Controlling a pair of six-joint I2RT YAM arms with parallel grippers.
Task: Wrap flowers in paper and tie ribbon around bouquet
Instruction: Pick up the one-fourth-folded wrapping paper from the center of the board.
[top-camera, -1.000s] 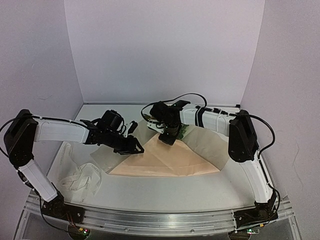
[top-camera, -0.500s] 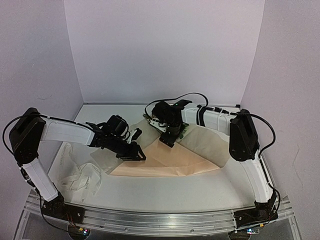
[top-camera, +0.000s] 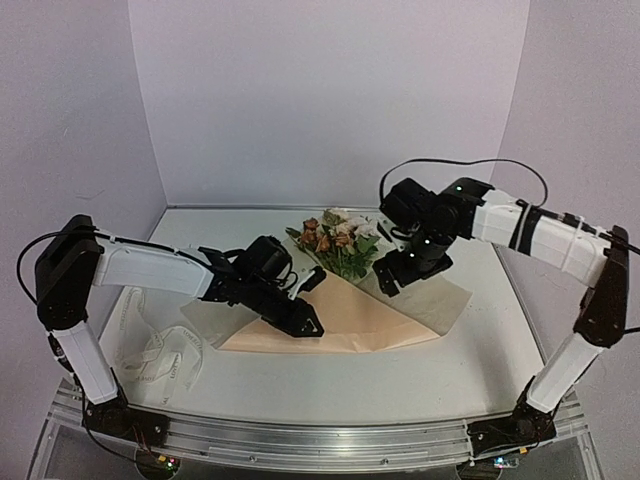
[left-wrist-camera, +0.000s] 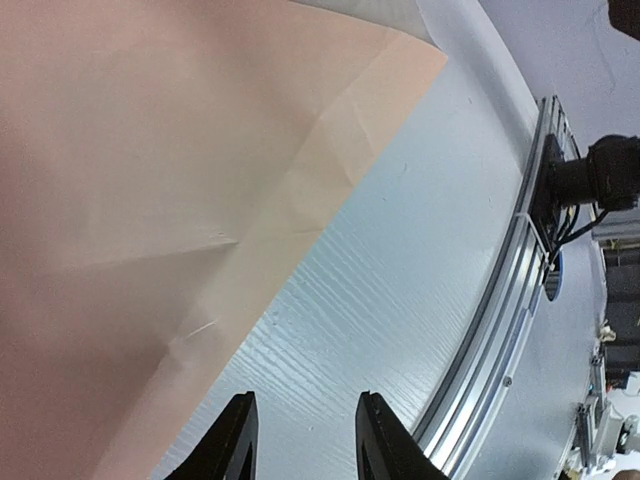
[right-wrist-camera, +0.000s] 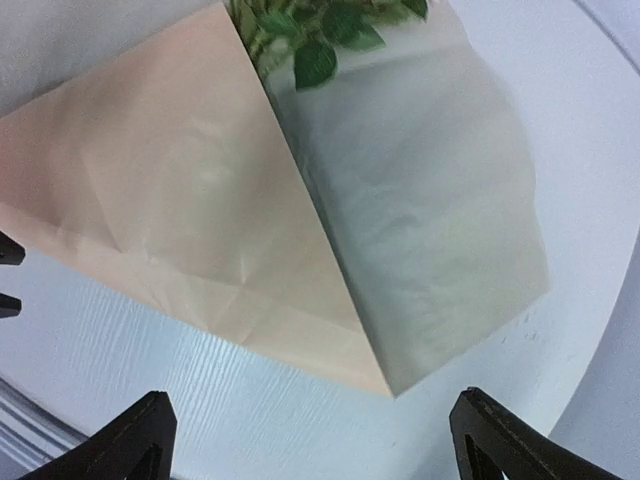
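One folded sheet of paper (top-camera: 350, 322) lay mid-way across the counter (top-camera: 330, 378), wrapped over the flowers (top-camera: 335, 238), whose heads and leaves showed at its far end. The ribbon (top-camera: 160, 355) lay bunched to the paper's left. The left pincer (top-camera: 305, 322) sat low at the paper's near edge, partly parted and gripping nothing. The right pincer (top-camera: 397, 273) hung above the paper's right side, spread wide and empty.

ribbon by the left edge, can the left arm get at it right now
Probably yes. The ribbon lies uncovered near that arm's base, and the left gripper is open and holds nothing, though it would first have to pull back from the paper.
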